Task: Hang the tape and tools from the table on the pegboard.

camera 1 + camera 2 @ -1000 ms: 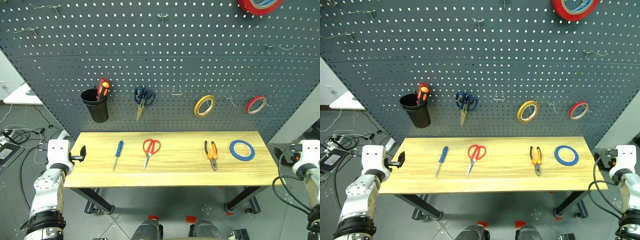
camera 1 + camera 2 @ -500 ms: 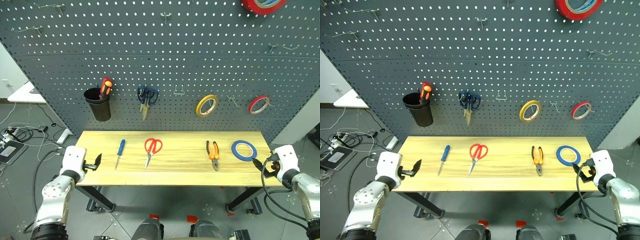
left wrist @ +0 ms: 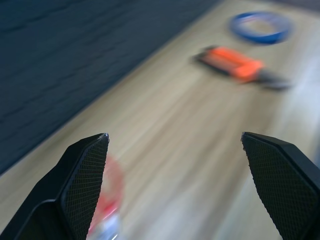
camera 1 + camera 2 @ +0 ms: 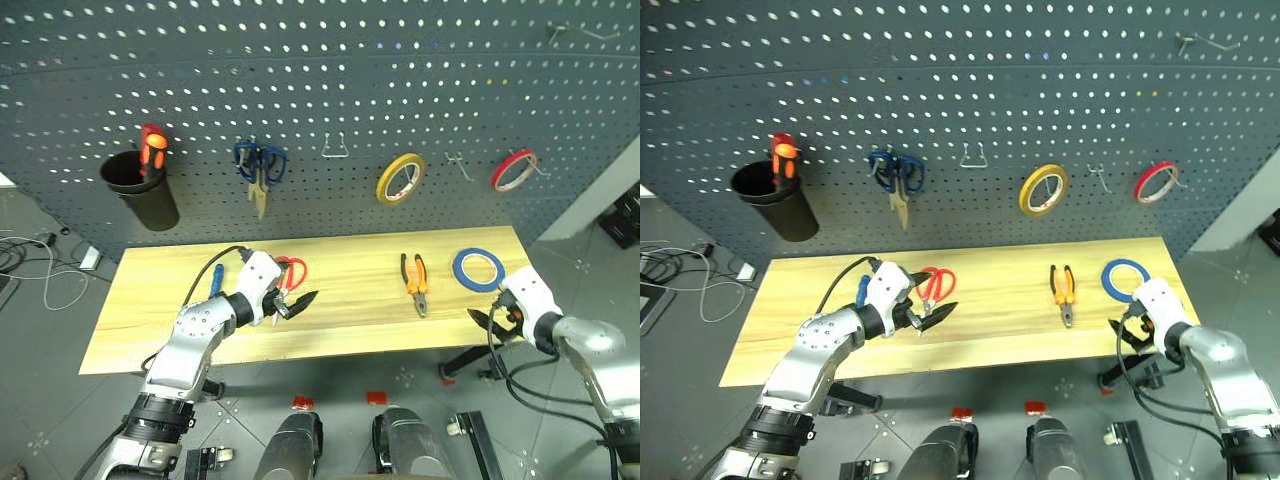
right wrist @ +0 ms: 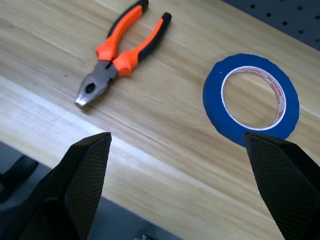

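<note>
The blue tape roll (image 4: pixel 478 269) is seen lying flat on the light wooden table (image 4: pixel 350 330), near its right end, with the orange-and-black pliers (image 4: pixel 415 281) just to its left, handles toward the pegboard (image 4: pixel 320 90). The red-handled scissors (image 4: pixel 935 284) lie left of centre, partly covered by the left gripper (image 4: pixel 297 303); the blue-handled screwdriver (image 4: pixel 216 280) is largely hidden behind the same arm. The left gripper is held over the table just beside the scissors, its jaws spread wide and empty. The right gripper (image 4: pixel 483 322) is placed at the table's front right edge, close to the tape, jaws likewise spread with nothing between them; in its wrist view the tape and pliers are seen between the two fingers (image 5: pixel 80 180).

On the pegboard, a black cup (image 4: pixel 142 195) holding a red-and-orange-handled screwdriver (image 4: pixel 152 148) is hung at the left, then dark blue scissors (image 4: pixel 259 168), a yellow tape roll (image 4: pixel 400 178) and a red tape roll (image 4: pixel 513 169) at the right.
</note>
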